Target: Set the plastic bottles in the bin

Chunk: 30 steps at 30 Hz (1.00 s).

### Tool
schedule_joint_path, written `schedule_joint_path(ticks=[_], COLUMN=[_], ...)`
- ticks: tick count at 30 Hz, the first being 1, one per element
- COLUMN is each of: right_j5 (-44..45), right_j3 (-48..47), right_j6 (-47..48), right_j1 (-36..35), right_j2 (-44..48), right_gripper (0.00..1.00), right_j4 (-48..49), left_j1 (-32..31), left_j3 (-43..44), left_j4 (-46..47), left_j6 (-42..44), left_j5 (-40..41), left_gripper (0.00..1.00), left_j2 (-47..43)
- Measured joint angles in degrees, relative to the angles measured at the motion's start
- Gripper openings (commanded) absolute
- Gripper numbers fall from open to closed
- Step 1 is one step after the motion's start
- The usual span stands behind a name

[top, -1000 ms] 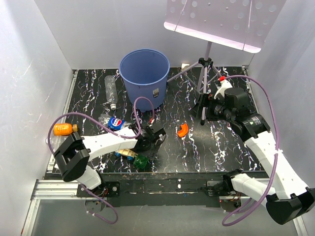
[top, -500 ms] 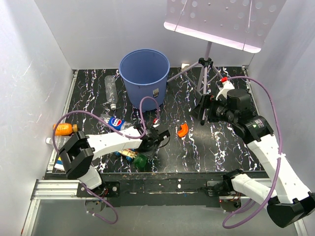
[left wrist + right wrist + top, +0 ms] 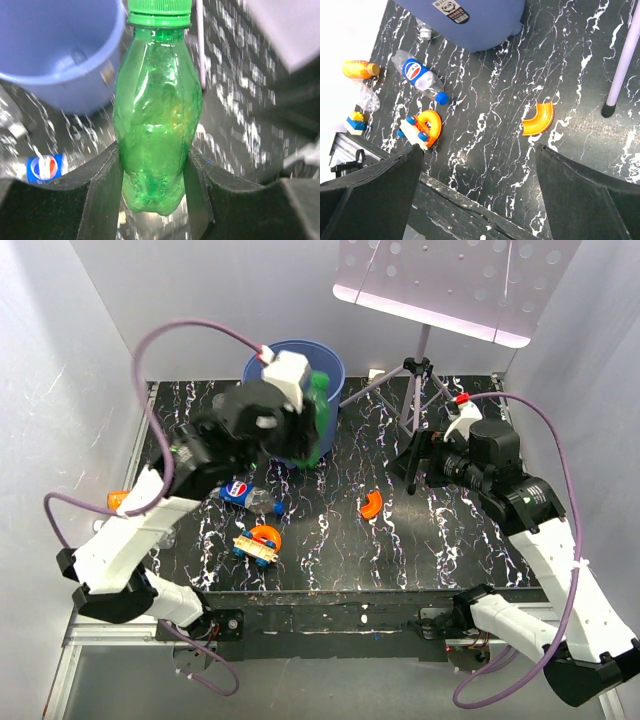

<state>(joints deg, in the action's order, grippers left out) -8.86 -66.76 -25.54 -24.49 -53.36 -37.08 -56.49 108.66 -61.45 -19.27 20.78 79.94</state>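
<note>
My left gripper (image 3: pixel 312 425) is raised and shut on a green plastic bottle (image 3: pixel 157 115), its green cap pointing away. The bottle (image 3: pixel 318 420) hangs in front of the blue bin (image 3: pixel 333 365), level with its near rim (image 3: pixel 55 45). On the table lie a Pepsi bottle (image 3: pixel 420 75) with a blue cap, an orange bottle (image 3: pixel 360 69) and a crumpled clear bottle (image 3: pixel 365 97) at the left edge. My right gripper (image 3: pixel 477 150) hovers open and empty high over the table's right part.
An orange-and-white wheeled toy (image 3: pixel 258 540) and an orange curved piece (image 3: pixel 371 505) lie on the black marbled table. A tripod (image 3: pixel 420 370) with a perforated panel stands right of the bin. A small block toy (image 3: pixel 355 122) sits at the left edge.
My left gripper closed on the green bottle near the table's front and lifted it up and back to the bin. The right arm barely moved.
</note>
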Motion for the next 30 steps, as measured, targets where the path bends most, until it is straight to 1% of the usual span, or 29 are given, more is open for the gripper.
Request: schedule_joint_path(ticks=[2, 4, 7, 8, 9, 10, 12, 13, 14, 15, 16, 17, 19, 21, 24, 26, 30], right_j5=[-0.26, -0.26, -0.24, -0.2, -0.15, -0.07, -0.02, -0.15, -0.39, -0.72, -1.05, -1.44, -1.92, -2.01, -1.95, -1.95, -1.99], right_j3=[-0.57, -1.29, -1.84, -1.84, -1.84, -1.84, -1.84, -1.84, -1.84, -1.84, -1.84, -1.84, -1.86, -1.86, -1.86, -1.86, -1.81], right_j6=[-0.24, -0.81, -1.51, -1.62, -1.7, -1.77, -2.05, -2.38, -2.69, -2.89, -3.1, -3.26, -3.48, -3.65, -3.65, -3.63, -3.61], right_j1=[0.0, 0.0, 0.0, 0.0, 0.0, 0.0, 0.0, 0.0, 0.0, 0.0, 0.0, 0.0, 0.0, 0.0, 0.0, 0.0, 0.0], right_j2=[0.44, 0.81, 1.75, 2.4, 2.95, 3.56, 4.72, 5.11, 5.33, 5.31, 5.22, 4.98, 4.63, 3.91, 3.91, 4.15, 4.24], right_gripper=[0.98, 0.98, 0.98, 0.98, 0.98, 0.98, 0.98, 0.98, 0.98, 0.97, 0.97, 0.97, 0.97, 0.97, 0.97, 0.97, 0.97], right_j4=[-0.09, -0.15, -0.31, -0.52, -0.74, -0.98, -1.42, -1.53, -1.53, -1.55, -1.57, -1.68, -1.88, -1.99, -2.03, -2.03, -1.97], left_j1=[3.69, 9.14, 17.35, 20.06, 21.55, 22.97, 24.7, 25.29, 25.79, 26.36, 26.8, 27.15, 27.91, 28.44, 29.09, 29.16, 28.98], left_j3=[5.86, 11.67, 19.45, 22.82, 24.81, 27.87, 29.2, 29.16, 28.74, 28.11, 27.63, 27.52, 28.22, 31.1, 31.89, 28.65, 14.25], left_j4=[1.16, 2.99, 4.92, 5.29, 5.66, 6.23, 7.21, 7.85, 8.59, 9.38, 9.92, 10.1, 10.12, 9.14, 8.74, 9.18, 8.79], left_j6=[1.75, 2.86, 3.69, 3.93, 4.04, 4.13, 4.17, 4.13, 4.0, 3.65, 3.43, 3.54, 2.71, 1.97, 1.16, 0.2, -2.56], left_j5=[-0.07, -0.98, -2.6, -2.84, -3.1, -3.48, -3.78, -4.31, -4.83, -5.4, -5.88, -6.4, -6.75, -6.82, -7.21, -7.21, -4.57], left_gripper=[0.24, 0.24, 0.24, 0.25, 0.26, 0.27, 0.29, 0.35, 0.51, 0.72, 0.9, 0.98, 0.98, 0.98, 0.98, 0.98, 0.98], left_j2=[1.01, 3.78, 10.43, 14.21, 16.85, 21.38, 25.62, 27.61, 29.35, 30.73, 31.98, 33.05, 35.01, 36.94, 36.52, 33.35, 20.24])
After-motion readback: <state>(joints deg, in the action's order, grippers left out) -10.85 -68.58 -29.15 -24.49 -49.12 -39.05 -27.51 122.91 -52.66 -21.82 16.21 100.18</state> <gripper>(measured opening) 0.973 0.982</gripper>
